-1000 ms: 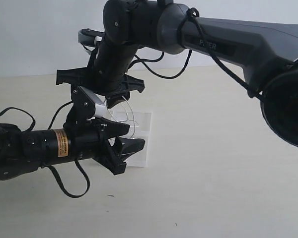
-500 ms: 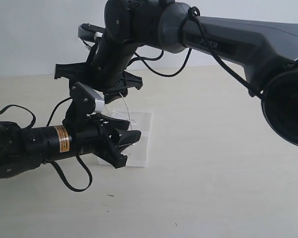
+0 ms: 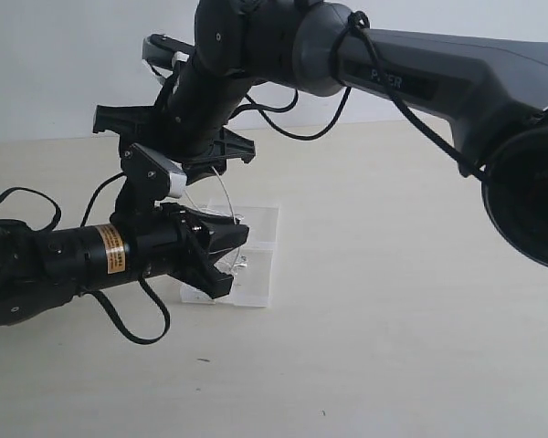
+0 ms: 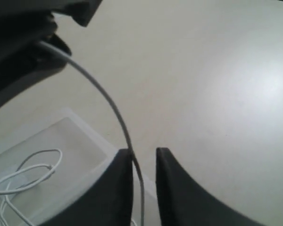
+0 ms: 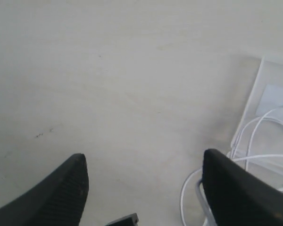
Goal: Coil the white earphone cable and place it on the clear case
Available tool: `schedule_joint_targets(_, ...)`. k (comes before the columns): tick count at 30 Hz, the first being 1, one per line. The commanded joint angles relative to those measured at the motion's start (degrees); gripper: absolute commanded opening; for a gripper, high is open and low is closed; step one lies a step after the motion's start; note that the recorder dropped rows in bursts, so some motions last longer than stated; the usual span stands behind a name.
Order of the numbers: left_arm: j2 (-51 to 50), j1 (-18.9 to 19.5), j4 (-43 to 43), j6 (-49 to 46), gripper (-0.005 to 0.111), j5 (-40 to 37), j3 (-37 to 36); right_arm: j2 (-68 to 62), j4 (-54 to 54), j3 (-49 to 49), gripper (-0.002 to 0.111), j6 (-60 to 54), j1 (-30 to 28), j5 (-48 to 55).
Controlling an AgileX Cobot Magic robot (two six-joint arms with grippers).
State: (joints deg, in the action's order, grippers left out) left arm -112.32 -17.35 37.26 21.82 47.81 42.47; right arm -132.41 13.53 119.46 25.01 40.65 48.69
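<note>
The clear case [image 3: 260, 228] lies flat on the table. Loops of the white earphone cable [image 3: 221, 192] rest on it. One strand rises in an arc from the case to my right gripper [image 3: 176, 144], which hangs above with its jaws wide apart. In the right wrist view the cable [image 5: 254, 129] curls beside one finger [image 5: 236, 188], over the case [image 5: 269, 94]. My left gripper [image 3: 233, 259] sits low at the case's near edge. In the left wrist view its jaws [image 4: 144, 153] stand a narrow gap apart, with the cable [image 4: 108, 101] running between them against one finger, above the case [image 4: 80, 127].
The right arm [image 3: 420, 82] reaches across from the upper right, over the left arm [image 3: 82, 260]. Black robot cables [image 3: 128, 333] hang under the left arm. A pale wall [image 3: 55, 64] stands behind the beige table [image 3: 393, 301].
My left gripper has drawn back to the left and its jaws have narrowed around the cable strand. My right gripper has risen a little and shifted left, lifting the strand.
</note>
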Motion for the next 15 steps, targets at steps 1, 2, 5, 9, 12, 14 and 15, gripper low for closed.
schedule_joint_targets(1, 0.7, 0.0, 0.1, 1.1, 0.000, -1.0, 0.1, 0.2, 1.6, 0.3, 0.066, -0.5, 0.6, 1.6)
schedule_joint_targets(2, 0.7, 0.0, 0.6, 1.5, 0.000, -1.5, 0.1, 0.2, 1.6, 0.3, 0.066, -0.5, 0.6, 1.6)
schedule_joint_targets(5, 0.7, 0.0, 1.1, 4.4, 0.000, -4.4, 0.1, 0.2, 0.5, 0.3, 0.066, -0.5, 0.6, 1.6)
schedule_joint_targets(9, 0.9, 0.0, 2.6, 5.7, 0.000, -5.6, -0.6, 0.2, -1.5, 0.3, 0.066, -0.5, 0.6, 2.1)
schedule_joint_targets(12, 1.9, 0.0, 2.6, 5.5, 0.000, -5.5, -2.0, 0.2, -3.2, 0.3, 0.066, -0.5, 0.6, 2.7)
schedule_joint_targets(14, 3.0, 0.0, 2.5, 5.5, 0.000, -5.5, -2.8, 0.2, -3.2, 0.3, 0.066, -0.5, 0.5, 3.6)
schedule_joint_targets(15, 3.4, 0.0, 2.5, 5.5, 0.000, -5.5, -3.2, 0.2, -3.4, 0.3, 0.066, -0.6, 0.5, 4.3)
